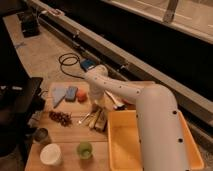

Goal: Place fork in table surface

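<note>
A slim silver fork (83, 119) lies on the light wooden table surface (67, 134), just right of a dark grape bunch (60, 117). My white arm reaches in from the lower right, bends over the table's middle and points down. Its gripper (96, 113) hangs low over the table, right beside the fork's right end and above some brownish utensils (100, 121). Whether it touches the fork is hidden by the wrist.
A big yellow tub (150, 147) fills the table's right side. A blue sponge (71, 93), a pale cloth (58, 95) and an orange item (81, 96) lie at the back. A grey cup (41, 135), white bowl (50, 154) and green cup (84, 149) stand in front.
</note>
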You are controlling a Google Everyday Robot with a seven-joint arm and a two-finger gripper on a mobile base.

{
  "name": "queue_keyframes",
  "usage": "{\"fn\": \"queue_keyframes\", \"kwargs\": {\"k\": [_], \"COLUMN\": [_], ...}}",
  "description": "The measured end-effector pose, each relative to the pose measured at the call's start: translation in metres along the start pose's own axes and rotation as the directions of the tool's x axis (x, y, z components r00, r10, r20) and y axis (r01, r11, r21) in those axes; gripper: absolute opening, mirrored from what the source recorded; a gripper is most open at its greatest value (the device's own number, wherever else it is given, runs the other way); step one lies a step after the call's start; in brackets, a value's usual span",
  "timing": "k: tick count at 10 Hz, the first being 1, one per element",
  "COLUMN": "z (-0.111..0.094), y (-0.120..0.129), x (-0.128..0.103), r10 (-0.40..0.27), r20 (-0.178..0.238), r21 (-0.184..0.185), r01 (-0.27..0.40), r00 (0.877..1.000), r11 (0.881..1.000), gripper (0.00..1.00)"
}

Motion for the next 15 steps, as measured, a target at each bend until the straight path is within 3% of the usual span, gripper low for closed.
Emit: {"fn": "queue_keyframes", "kwargs": {"k": [1,2,4,7,11,15], "z": [-0.002,-0.003,-0.003,-0.023,-0.077,-0.117], "y": [0.000,0.000,-0.002,-0.004,-0.023,-0.021], "x": [0.000,0.000,-0.002,0.000,0.001,0.017], "r10": [0.000,-0.001,-0.005,0.016,0.028,0.087], "r20": [0.000,0.001,0.001,-0.075,-0.180,-0.216], "r21": [0.001,0.000,0.001,0.000,0.061,0.134], "r01": [0.000,0.001,0.005,-0.016,-0.017,-0.059], "r00": [1.000,1.000,1.000,0.997,0.983,0.973], "r11": [1.000,1.000,1.000,1.000,0.998,0.989], "gripper": [0.07,0.01,0.00,0.00,0.00,0.00]}}
